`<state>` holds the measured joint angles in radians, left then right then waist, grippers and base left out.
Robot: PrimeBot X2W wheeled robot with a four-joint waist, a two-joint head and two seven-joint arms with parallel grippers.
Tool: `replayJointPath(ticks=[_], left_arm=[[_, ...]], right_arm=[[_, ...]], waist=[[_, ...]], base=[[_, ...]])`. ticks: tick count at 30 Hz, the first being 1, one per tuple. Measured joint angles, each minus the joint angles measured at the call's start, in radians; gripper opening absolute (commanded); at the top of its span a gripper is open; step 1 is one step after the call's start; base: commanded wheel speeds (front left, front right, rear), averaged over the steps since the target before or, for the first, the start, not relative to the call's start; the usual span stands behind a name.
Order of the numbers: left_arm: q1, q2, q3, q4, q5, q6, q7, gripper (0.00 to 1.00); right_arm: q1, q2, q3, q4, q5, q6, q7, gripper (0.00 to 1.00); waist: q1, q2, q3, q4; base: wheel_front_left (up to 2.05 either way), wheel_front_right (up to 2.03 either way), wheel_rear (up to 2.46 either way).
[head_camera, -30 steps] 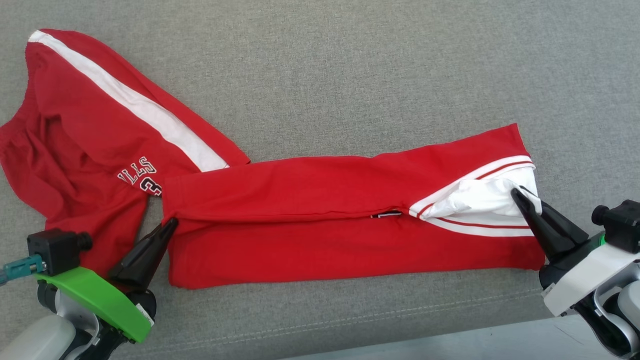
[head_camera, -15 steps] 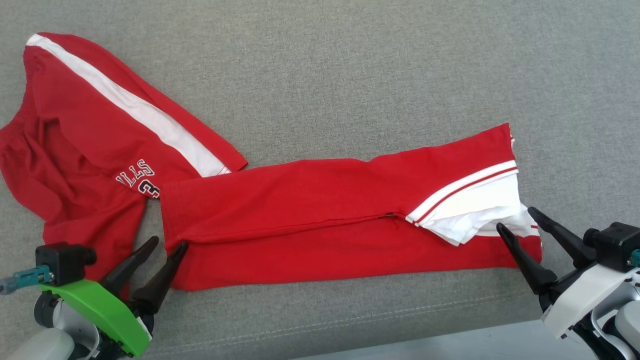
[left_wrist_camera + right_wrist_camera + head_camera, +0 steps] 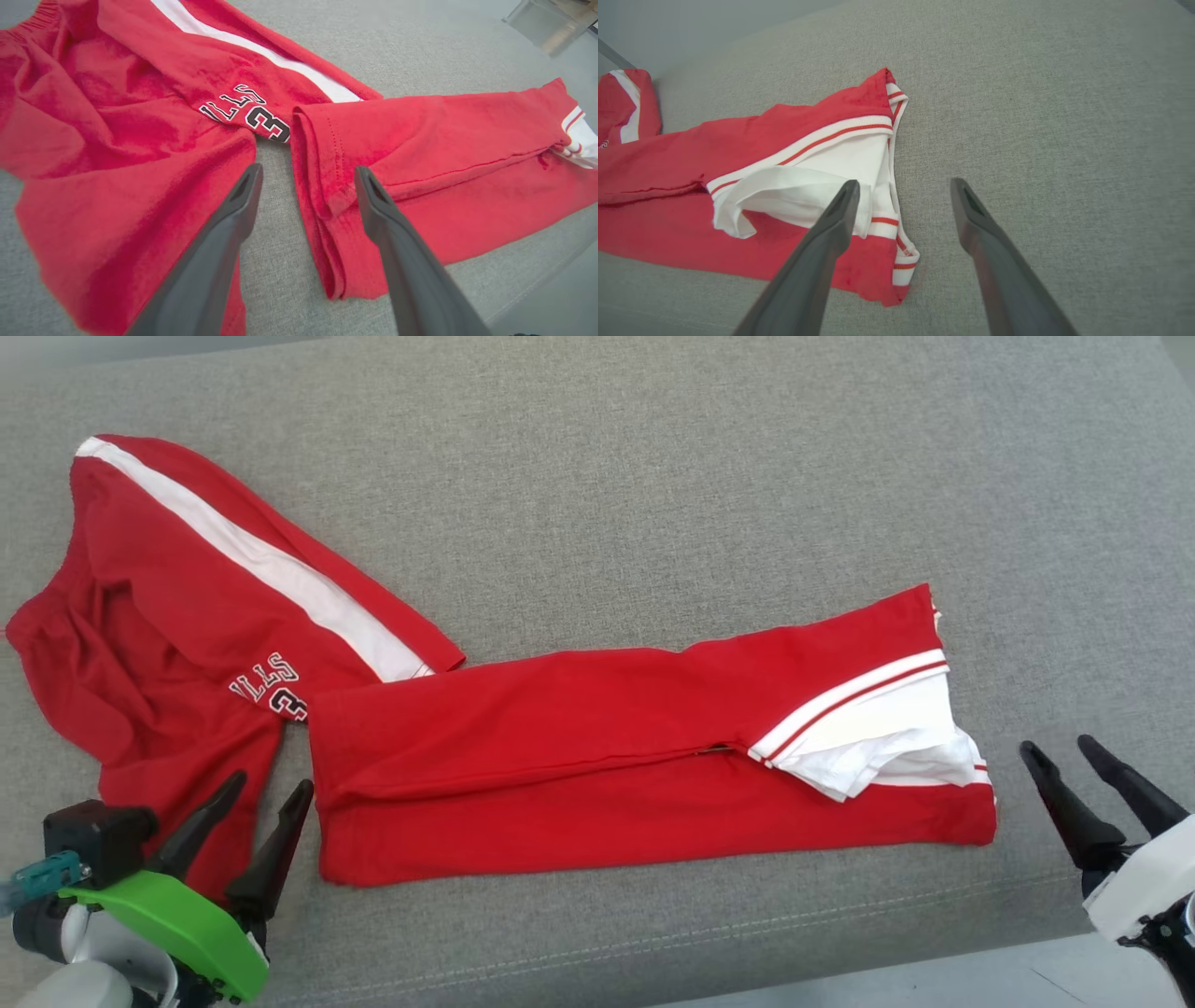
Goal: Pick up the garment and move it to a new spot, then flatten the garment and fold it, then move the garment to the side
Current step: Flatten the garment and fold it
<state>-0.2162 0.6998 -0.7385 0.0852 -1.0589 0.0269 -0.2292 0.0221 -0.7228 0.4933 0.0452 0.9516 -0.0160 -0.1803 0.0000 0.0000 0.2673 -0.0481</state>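
The red garment [image 3: 579, 756] lies on the grey cushion, folded into a long band, with a white sleeve [image 3: 878, 737] at the right end. A separate pair of red shorts with a white stripe and partial lettering [image 3: 266, 681] spreads to the left. My left gripper [image 3: 271, 789] stands open at the band's left end, nothing between its fingers. In the left wrist view the folded hem [image 3: 327, 196] sits between the fingers' tips. My right gripper [image 3: 1060, 747] is open just right of the band's end, apart from the cloth. The right wrist view shows the sleeve [image 3: 817, 177] beside the left finger [image 3: 831, 224].
The grey fabric cushion [image 3: 653, 476] stretches far beyond the garment at the back and right. Its stitched front seam [image 3: 747, 924] runs close to me, with a pale floor strip [image 3: 887, 980] beyond the edge at the lower right.
Both grippers opened and let go of the garment, then the right one moved off to the right. The band's ends dropped flat on the cushion. The camera has shifted a little, so the whole picture sits lower.
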Motion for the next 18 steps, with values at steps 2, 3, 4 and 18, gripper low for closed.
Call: replayJointPath(ticks=[2,3,4,18], left_arm=[[-0.001,-0.014,0.0,-0.015,0.039,0.024,-0.011,1.0],[-0.001,-0.023,0.002,-0.025,0.051,0.036,-0.011,1.0],[-0.002,-0.033,0.01,-0.034,0.065,0.052,-0.016,1.0],[-0.006,-0.161,0.152,-0.101,0.285,0.093,-0.022,1.0]], right_arm=[[0.0,-0.008,-0.011,0.016,0.038,-0.003,0.03,1.0],[-0.002,-0.009,-0.014,0.023,0.048,-0.003,0.042,1.0],[-0.004,-0.006,-0.021,0.027,0.071,-0.003,0.056,1.0],[-0.106,0.029,-0.03,0.173,0.218,-0.004,0.238,1.0]], waist=[[0.0,0.0,-0.003,0.007],[0.0,0.0,-0.005,0.012],[0.0,0.0,-0.006,0.017],[0.0,0.0,-0.004,0.144]], base=[[0.0,0.0,0.0],[0.0,0.0,0.0],[0.0,0.0,0.0],[0.0,0.0,0.0]])
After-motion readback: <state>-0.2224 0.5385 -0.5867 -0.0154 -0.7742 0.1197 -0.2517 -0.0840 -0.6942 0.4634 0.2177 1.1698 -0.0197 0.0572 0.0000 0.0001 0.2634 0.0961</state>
